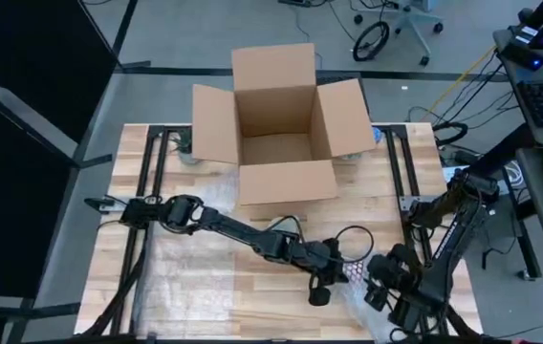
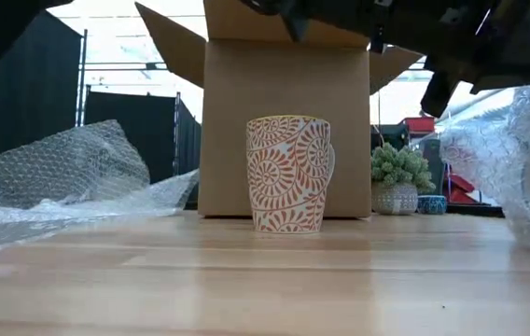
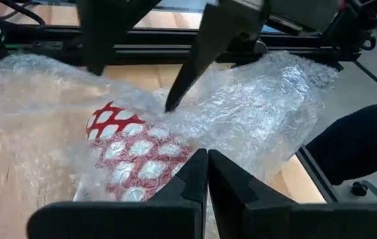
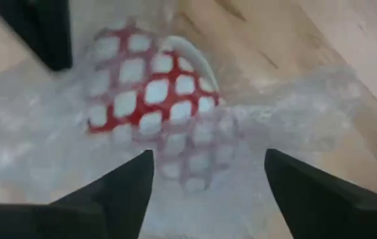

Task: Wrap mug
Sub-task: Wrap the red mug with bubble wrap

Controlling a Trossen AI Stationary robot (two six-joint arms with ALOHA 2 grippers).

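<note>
Wooden table (image 1: 252, 306) with an open cardboard box (image 1: 276, 143) at its far edge. Work is going on at the near right part of the top.

Task object: the mug (image 4: 149, 86), white with a red lattice, lies on the bubble wrap (image 3: 268, 113) between the two grippers, with a layer of film already over part of it. It appears to be on its side. Its rim is hidden, so the exact line of its long axis cannot be confirmed.

Right gripper (image 4: 208, 159): fingers spread wide and empty, directly above the mug, which sits straight ahead in the gap between them — the nearer of the two.

Left gripper (image 3: 207, 159): arm reaches across from the left, fingers brought together just beside the mug at the edge of the wrap. Whether a fold of film is pinched cannot be told.

Also noted: a second, swirl-patterned mug (image 2: 288, 175) stands upright in front of the box, unwrapped.

Judgement: the next fold depends on the loose film beyond the mug — the right gripper is better placed to steady the mug.
</note>
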